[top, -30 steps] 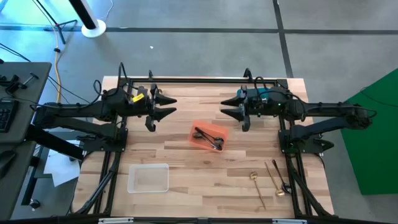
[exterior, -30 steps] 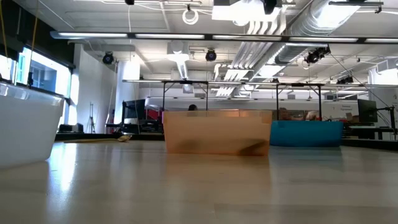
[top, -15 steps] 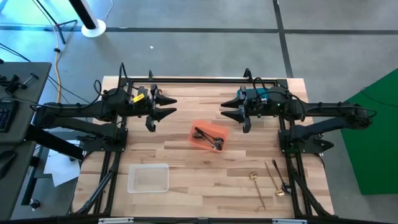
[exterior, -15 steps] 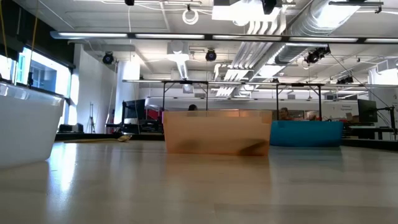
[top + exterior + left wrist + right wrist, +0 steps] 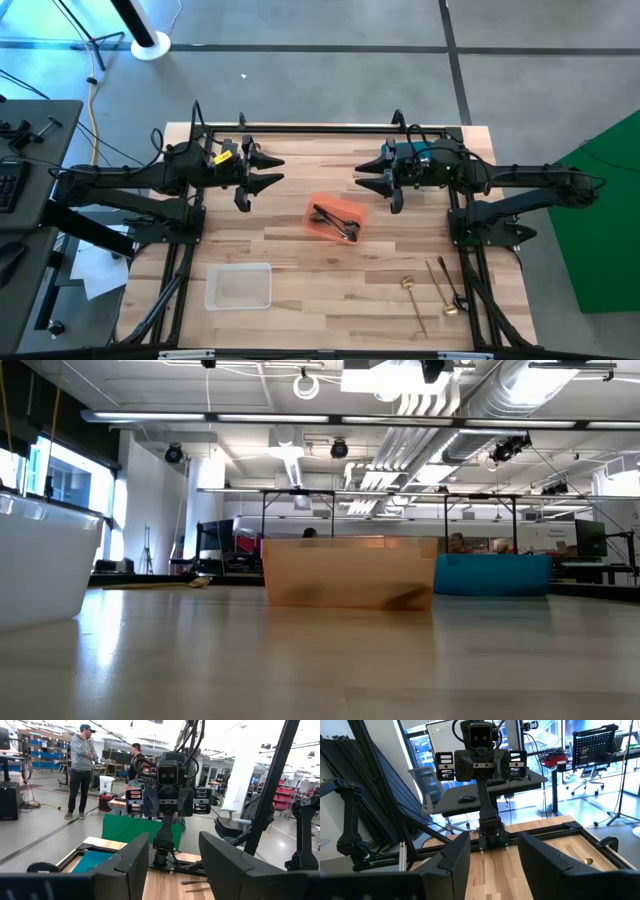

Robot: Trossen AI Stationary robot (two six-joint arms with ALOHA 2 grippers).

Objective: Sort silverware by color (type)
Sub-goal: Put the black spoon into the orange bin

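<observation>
The silverware lies in two places. A few silver and dark pieces sit in the orange bin (image 5: 335,219) at the table's middle, which the low view shows as the orange bin (image 5: 350,572). Gold pieces (image 5: 413,298) and a black piece (image 5: 453,284) lie flat on the wood near the right near corner. My left gripper (image 5: 270,171) hovers open over the far left part of the table, left of the orange bin. My right gripper (image 5: 368,172) hovers open over the far right part, facing it. Each wrist view shows its own open fingers, left gripper (image 5: 172,865) and right gripper (image 5: 492,862), with the other arm opposite.
A clear white bin (image 5: 239,286) stands near the left near edge and shows as the white bin (image 5: 40,560) in the low view. Black frame rails (image 5: 330,128) run along the table's far edge and sides. Bare wood lies between the bins. People stand in the room beyond.
</observation>
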